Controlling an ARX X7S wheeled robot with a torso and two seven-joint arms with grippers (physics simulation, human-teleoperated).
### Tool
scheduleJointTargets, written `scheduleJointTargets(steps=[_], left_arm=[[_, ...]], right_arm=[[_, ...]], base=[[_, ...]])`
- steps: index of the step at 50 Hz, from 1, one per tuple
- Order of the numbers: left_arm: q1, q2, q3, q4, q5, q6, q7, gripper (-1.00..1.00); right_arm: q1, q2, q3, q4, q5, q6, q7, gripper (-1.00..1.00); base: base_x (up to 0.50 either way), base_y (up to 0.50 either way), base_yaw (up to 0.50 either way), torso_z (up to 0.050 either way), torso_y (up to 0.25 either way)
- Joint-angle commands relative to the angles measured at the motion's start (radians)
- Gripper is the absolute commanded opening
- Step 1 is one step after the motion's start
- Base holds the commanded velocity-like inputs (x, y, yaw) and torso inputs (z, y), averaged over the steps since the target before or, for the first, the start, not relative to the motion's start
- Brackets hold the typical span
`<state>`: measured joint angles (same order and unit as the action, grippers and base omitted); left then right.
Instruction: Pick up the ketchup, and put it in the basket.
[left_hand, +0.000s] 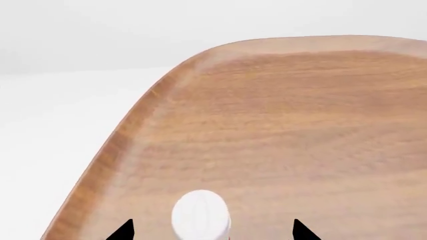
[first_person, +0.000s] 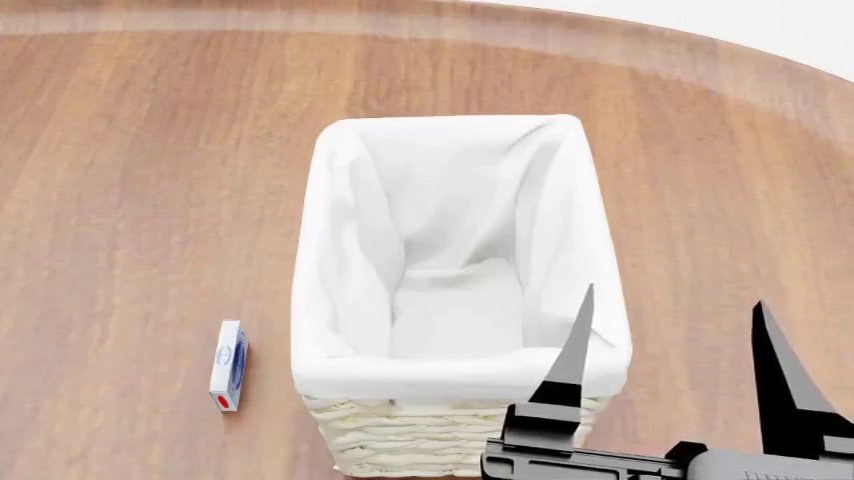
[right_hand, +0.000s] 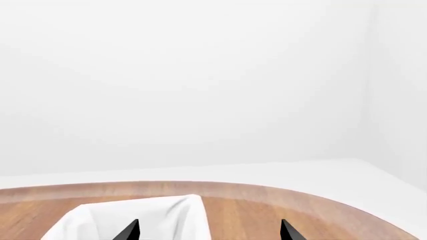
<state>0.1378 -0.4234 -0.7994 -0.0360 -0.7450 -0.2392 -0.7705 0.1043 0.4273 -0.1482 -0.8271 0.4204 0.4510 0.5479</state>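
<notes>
In the left wrist view the ketchup's white cap (left_hand: 200, 215) stands between the two black fingertips of my left gripper (left_hand: 212, 229). The jaws are wide apart and do not touch it. The bottle's body is hidden below the frame edge. The ketchup and left gripper do not show in the head view. The cream wicker basket (first_person: 441, 378) with its white liner stands mid-table and holds nothing. Its corner shows in the right wrist view (right_hand: 133, 220). My right gripper (first_person: 674, 350) is open and empty, over the basket's near right corner.
A small flat white box (first_person: 228, 365) lies on the wooden table (first_person: 134, 180) to the left of the basket. The table's rounded edge (left_hand: 143, 110) curves close to the ketchup in the left wrist view.
</notes>
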Motion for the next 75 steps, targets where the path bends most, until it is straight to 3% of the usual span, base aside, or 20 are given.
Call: scheduleJointTargets(steps=[1,75], left_arm=[[-0.012,-0.009,0.001,-0.052,0.012,0.013,0.017,1.00],[-0.130,-0.065,0.022,-0.306,0.030,0.022,0.084,1.00]], right_arm=[[0.001,0.002,-0.004,0.004,0.000,-0.004,0.001,1.00],[-0.002,0.011,-0.016,0.023,0.010,-0.030,0.016,1.00]], base=[[0.00,0.00,0.00,0.000,0.000],[0.00,0.00,0.00,0.000,0.000]])
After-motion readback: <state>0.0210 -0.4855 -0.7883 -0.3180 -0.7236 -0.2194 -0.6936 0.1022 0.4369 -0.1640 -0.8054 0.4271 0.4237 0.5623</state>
